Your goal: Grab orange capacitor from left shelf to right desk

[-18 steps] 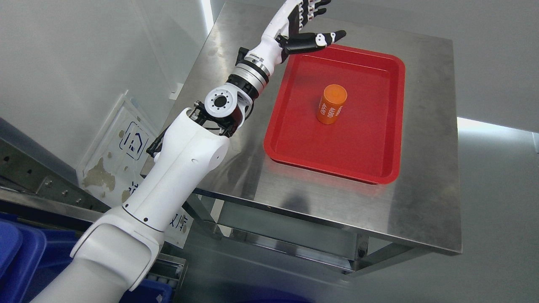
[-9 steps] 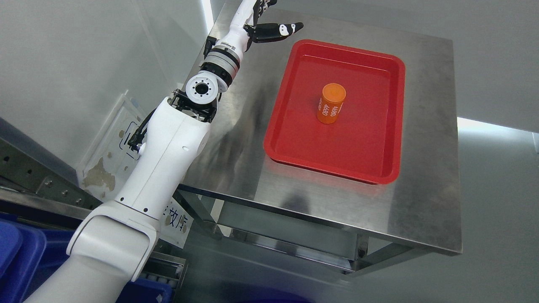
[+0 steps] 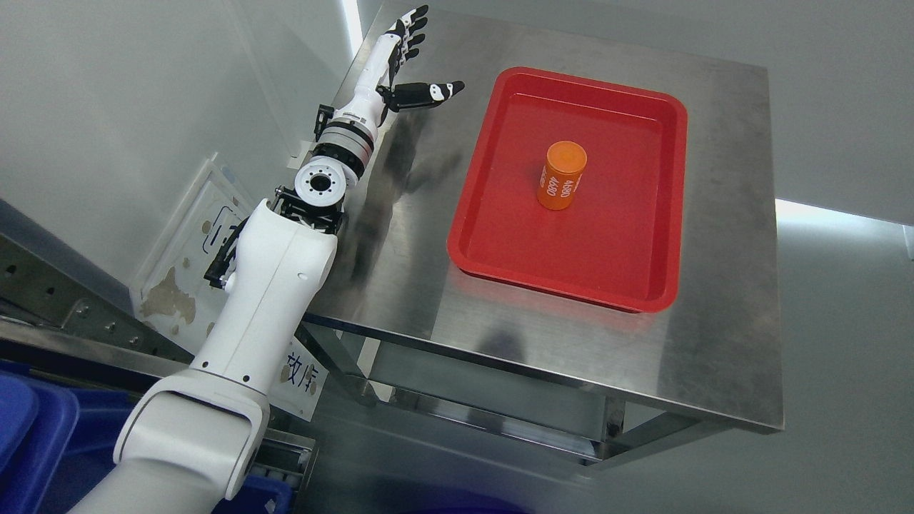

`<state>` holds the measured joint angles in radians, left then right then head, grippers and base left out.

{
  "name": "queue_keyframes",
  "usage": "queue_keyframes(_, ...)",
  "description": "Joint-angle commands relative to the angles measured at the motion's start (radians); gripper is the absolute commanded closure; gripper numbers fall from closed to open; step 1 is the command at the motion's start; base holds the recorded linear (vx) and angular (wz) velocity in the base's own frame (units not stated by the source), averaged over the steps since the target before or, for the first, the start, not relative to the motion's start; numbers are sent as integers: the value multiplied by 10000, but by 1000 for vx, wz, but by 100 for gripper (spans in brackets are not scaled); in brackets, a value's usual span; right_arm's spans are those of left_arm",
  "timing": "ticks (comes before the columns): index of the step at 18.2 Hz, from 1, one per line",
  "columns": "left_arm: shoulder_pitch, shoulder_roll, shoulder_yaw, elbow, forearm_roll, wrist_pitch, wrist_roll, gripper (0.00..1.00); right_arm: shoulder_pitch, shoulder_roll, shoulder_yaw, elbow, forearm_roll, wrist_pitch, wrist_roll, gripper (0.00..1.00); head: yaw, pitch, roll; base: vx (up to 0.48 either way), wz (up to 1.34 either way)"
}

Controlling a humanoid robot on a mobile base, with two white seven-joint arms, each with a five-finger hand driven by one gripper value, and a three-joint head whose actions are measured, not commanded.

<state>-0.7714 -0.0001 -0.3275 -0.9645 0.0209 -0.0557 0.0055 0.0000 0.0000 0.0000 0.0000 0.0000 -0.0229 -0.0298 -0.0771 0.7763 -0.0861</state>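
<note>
— Since the left hand point(image 3: 400, 64) shows wide open and empty at the upper left of the frame, fingers stretched toward the top edge and thumb pointing right, what would you say the step is?

— Clearing out, I'd judge. The orange capacitor point(image 3: 562, 175) stands upright near the middle of the red tray point(image 3: 607, 289), well apart from the hand, so the delivery looks done. To do the retreat well, the arm should stay high and to the left of the tray, so that no finger or forearm clips the tray's near rim or tips the capacitor.

— Is the tray sitting square?

— It lies flat on the steel worktop point(image 3: 721, 343), right of centre, a little skewed to the worktop's edges. The capacitor touches neither tray wall.

— What can't you make out?

— Several things. The right hand is out of view altogether. The shelf named in the task isn't clearly shown; only a metal rail point(image 3: 64, 314) and the corner of a blue bin point(image 3: 36, 435) appear at the lower left, cut by the frame. White print on the capacitor's side does read 4680, though. A placard point(image 3: 186, 285) against the wall is half hidden behind the arm.
</note>
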Motion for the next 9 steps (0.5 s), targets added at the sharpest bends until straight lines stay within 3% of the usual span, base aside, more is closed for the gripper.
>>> queue_keyframes(1, 657, 176, 1416, -462, -210, -179, -24, 0, 199, -175, -123, -175, 31, -1, 7, 0, 0, 0, 0, 0, 0)
queue_keyframes(9, 1608, 176, 2765, -1476, 696, -179, 7, 0, 199, -175, -123, -175, 31, -1, 7, 0, 0, 0, 0, 0, 0)
